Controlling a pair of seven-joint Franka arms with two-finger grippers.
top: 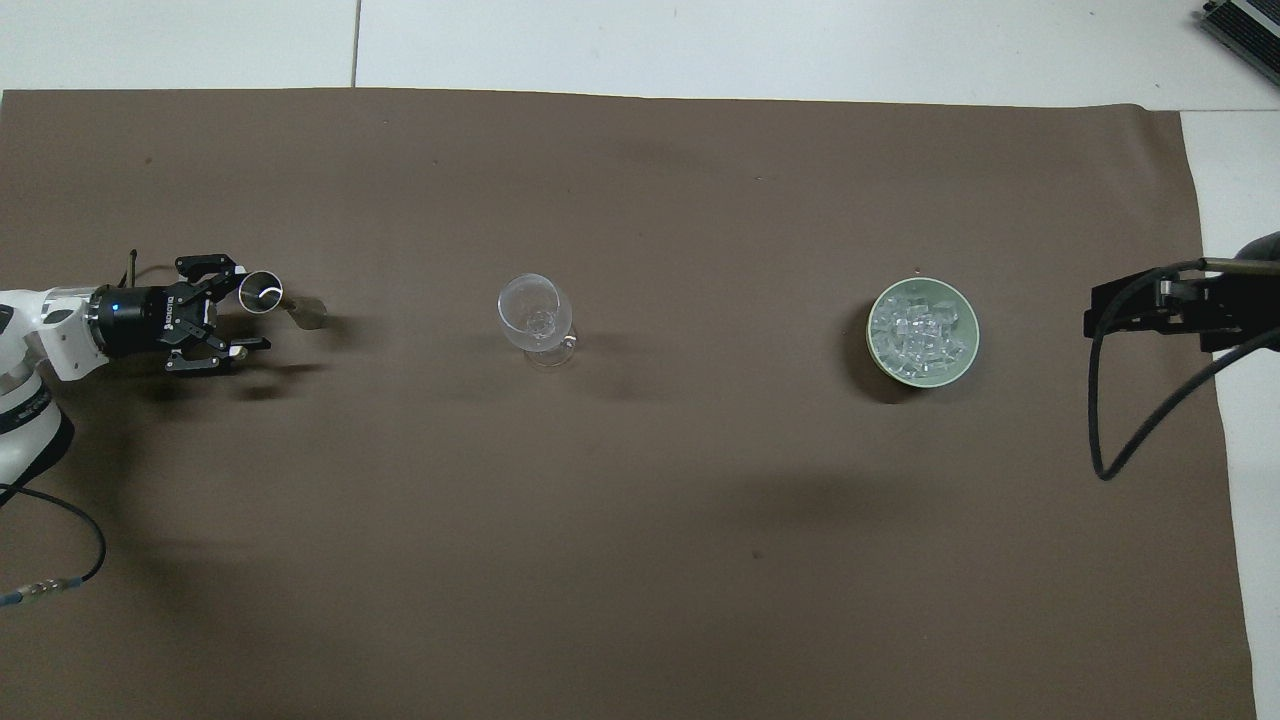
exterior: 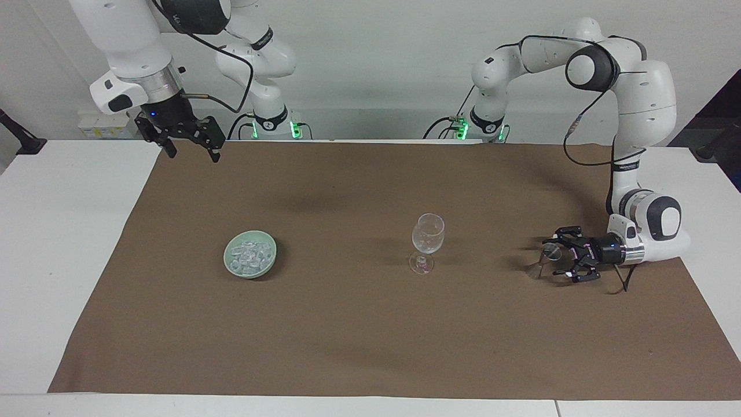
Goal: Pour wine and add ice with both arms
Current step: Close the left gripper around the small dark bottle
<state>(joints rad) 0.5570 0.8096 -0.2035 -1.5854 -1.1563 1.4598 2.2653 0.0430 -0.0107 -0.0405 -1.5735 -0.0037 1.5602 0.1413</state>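
A small metal jigger [exterior: 535,271] [top: 262,292] stands on the brown cloth toward the left arm's end. My left gripper [exterior: 550,256] [top: 250,308] lies low and level beside it, open, one finger on each side of the jigger's cup; I cannot tell if they touch it. No wine shows. An empty clear stemmed glass [exterior: 428,234] [top: 535,310] stands mid-cloth. The ice [exterior: 250,255] [top: 922,330] is heaped in a pale green bowl [exterior: 228,262] [top: 873,350] toward the right arm's end. My right gripper [exterior: 188,147] waits open, raised over the middle of the cloth's edge at that end.
The brown cloth [exterior: 347,336] covers most of the white table [exterior: 52,231]. Jigger, glass and bowl stand in one row across its middle, well apart. A black cable [top: 1130,440] hangs from the right arm.
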